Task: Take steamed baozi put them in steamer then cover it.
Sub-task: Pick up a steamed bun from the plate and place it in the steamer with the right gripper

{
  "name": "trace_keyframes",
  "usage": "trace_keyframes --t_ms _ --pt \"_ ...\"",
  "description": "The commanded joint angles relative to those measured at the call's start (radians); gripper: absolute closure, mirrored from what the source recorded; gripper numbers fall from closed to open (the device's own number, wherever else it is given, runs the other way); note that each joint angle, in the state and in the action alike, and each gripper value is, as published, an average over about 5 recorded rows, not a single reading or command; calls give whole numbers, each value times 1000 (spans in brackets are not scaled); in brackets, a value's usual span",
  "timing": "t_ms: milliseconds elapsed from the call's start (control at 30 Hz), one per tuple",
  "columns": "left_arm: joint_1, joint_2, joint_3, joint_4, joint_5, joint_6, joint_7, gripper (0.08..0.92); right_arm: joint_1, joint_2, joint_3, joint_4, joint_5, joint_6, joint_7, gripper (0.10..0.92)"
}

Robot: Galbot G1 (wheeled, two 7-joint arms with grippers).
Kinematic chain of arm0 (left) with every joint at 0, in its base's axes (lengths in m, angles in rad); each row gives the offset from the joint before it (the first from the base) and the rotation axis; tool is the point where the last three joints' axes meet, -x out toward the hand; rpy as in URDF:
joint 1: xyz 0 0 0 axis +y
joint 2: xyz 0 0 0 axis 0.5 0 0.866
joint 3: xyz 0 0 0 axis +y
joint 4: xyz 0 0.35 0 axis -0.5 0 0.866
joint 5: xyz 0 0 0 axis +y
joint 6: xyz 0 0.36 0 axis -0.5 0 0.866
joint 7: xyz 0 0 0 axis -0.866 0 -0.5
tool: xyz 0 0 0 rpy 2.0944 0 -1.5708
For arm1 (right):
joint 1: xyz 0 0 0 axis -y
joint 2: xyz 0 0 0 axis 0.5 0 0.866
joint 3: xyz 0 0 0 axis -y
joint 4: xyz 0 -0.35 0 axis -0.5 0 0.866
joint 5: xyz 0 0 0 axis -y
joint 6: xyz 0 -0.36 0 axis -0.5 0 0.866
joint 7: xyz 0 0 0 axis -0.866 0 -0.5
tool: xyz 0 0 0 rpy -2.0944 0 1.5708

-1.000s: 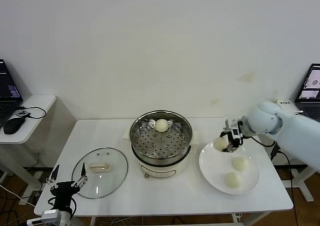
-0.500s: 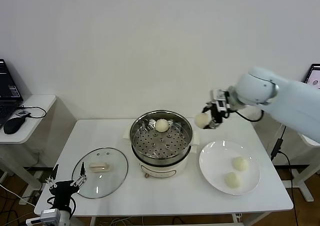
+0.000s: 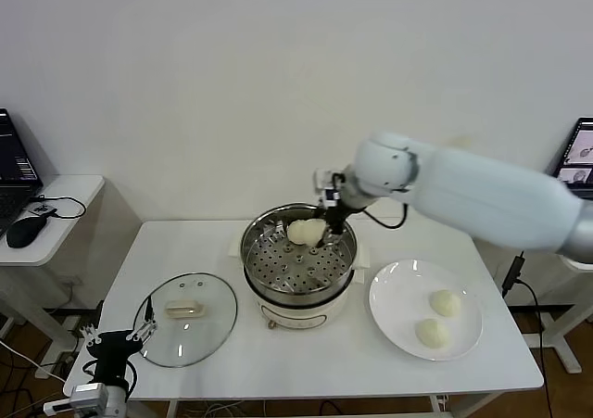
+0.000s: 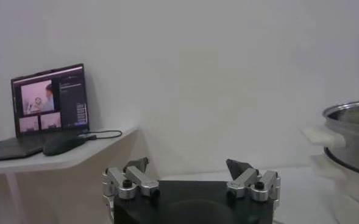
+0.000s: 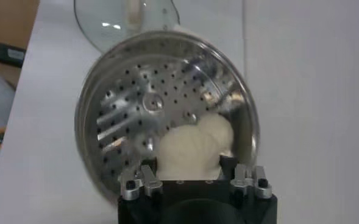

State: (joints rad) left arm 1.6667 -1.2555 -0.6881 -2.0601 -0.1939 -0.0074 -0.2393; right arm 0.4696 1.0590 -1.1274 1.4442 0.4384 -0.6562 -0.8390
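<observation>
Right gripper (image 3: 321, 226) over steamer (image 3: 298, 256) rear, clasping baozi (image 5: 188, 151) beside another bun (image 5: 219, 133) inside. Two buns (image 3: 437, 318) on plate (image 3: 398, 299). Cover (image 3: 185, 318) flat on worktop (image 3: 278, 358). Left gripper (image 3: 118, 336) spread wide, parked near worktop's front-left corner.

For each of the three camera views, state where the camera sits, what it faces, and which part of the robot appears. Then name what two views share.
Head view: high on the robot, looking down at the white table; the right gripper holds a cream-white round bun over the shiny steel perforated steamer.
Left wrist view: beside the table, facing a laptop; open left gripper.
Right wrist view: above the steamer; right gripper and held bun.
Shared: steamer, held bun.
</observation>
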Motion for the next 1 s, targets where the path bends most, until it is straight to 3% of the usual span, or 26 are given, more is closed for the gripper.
trace_keyframes --t_ms 33,833,1000 --pt "-3 2 -1 9 -1 -1 0 177 -79 173 -2 -154 -2 -13 33 380" --pt "-16 -3 1 19 -3 -3 0 177 -166 286 42 -320 -54 7 97 376" --pt "-16 -4 2 17 -2 -2 -1 177 -157 257 37 -283 -59 4 66 290"
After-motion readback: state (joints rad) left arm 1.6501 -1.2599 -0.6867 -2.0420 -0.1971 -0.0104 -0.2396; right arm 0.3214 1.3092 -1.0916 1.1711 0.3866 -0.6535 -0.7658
